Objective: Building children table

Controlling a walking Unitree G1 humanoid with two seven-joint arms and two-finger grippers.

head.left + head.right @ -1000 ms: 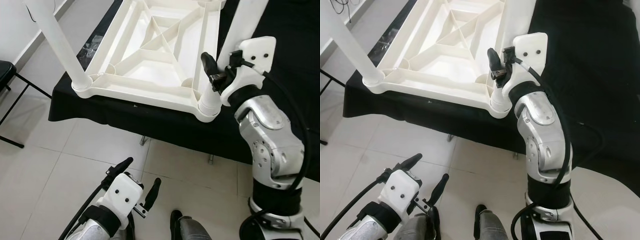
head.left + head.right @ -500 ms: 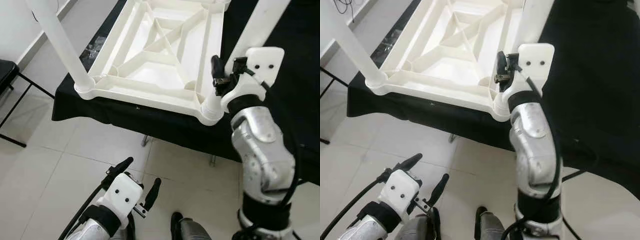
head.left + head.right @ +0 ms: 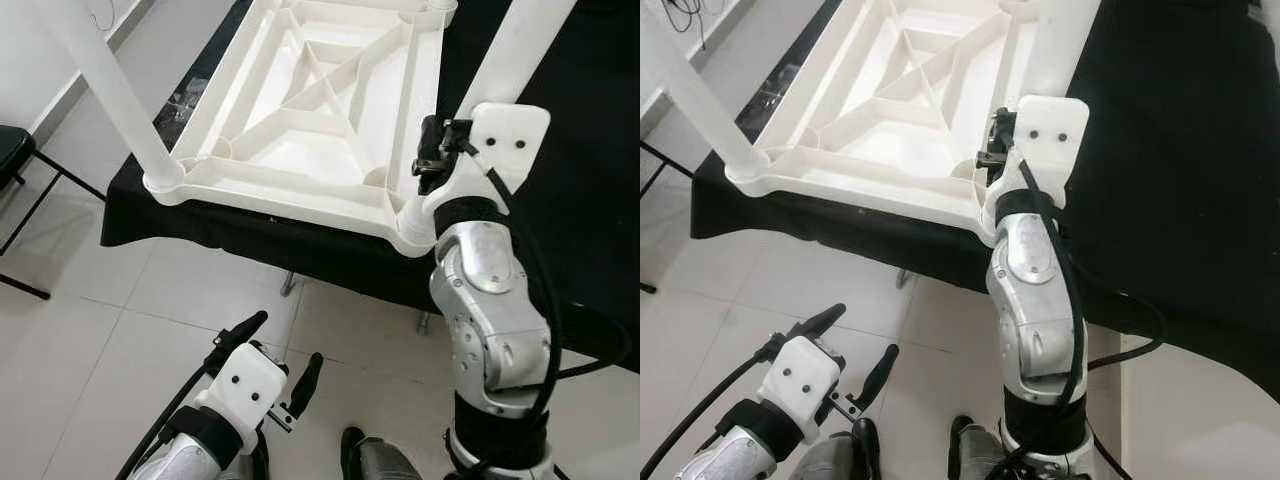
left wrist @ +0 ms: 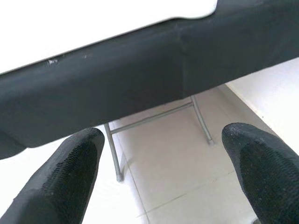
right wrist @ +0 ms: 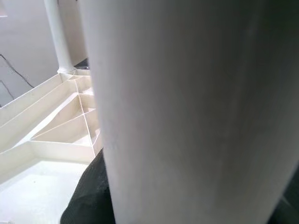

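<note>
At the far left a dark folding chair (image 3: 12,160) stands on the pale tiled floor (image 3: 90,340), well apart from both grippers. The left gripper (image 3: 275,365) hangs low over those tiles with its two black fingers (image 4: 56,182) spread wide and nothing between them; ahead of it and higher up runs the edge of the black cloth (image 4: 140,70) that covers a work table, whose grey metal legs (image 4: 154,116) show underneath. On that cloth, above the left gripper, lies the white children's table top (image 3: 310,110), turned underside up so that its ribs and cross braces face the camera. A white leg (image 3: 105,85) rises from its near left corner socket, standing between the chair and the ribbed underside. At the near right corner another white leg (image 3: 505,60) stands in its socket, and the right gripper (image 3: 432,160) is at its base, one black finger (image 5: 88,196) pressed against the leg; the fingers seem clamped around it, though the far finger is hidden behind the leg.
</note>
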